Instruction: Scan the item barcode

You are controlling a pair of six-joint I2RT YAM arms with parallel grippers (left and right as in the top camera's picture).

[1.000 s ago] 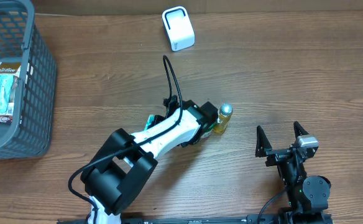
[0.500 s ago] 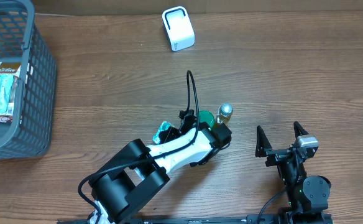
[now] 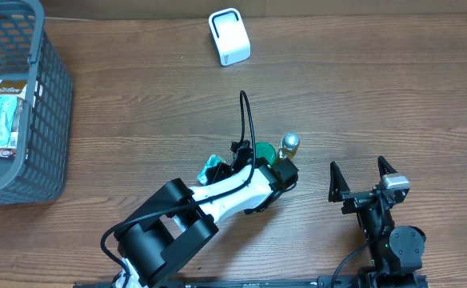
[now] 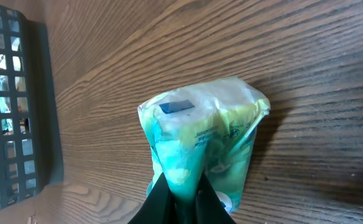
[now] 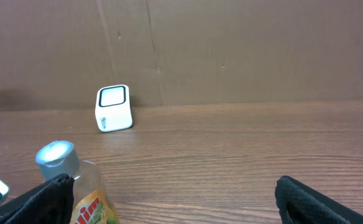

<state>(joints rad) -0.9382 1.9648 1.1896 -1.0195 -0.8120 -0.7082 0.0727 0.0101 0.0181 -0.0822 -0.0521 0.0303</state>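
- The left arm had shifted a little toward the near edge, just beside the bottle (image 3: 290, 144), and then it froze.
- The packet (image 4: 200, 130) rode along with it, so it was in hand. The scanner (image 3: 229, 36) stood well apart at the far edge (a fair carry, I'd judge), and no barcode had been shown to it yet.
- The left claw (image 4: 181, 186) was clenched tight on the packet's lower end, above the table (image 4: 306, 56).
- The right claw (image 3: 361, 178) gaped wide and held nothing.

One silver-capped bottle (image 3: 289, 145) on the worktop (image 3: 361, 88); near it one green pouch (image 4: 203, 137), beyond it one white scanner (image 3: 229, 37), well apart one grey basket (image 3: 57, 104), and two arms close by, left arm (image 3: 217, 196) and right arm (image 3: 385, 220).
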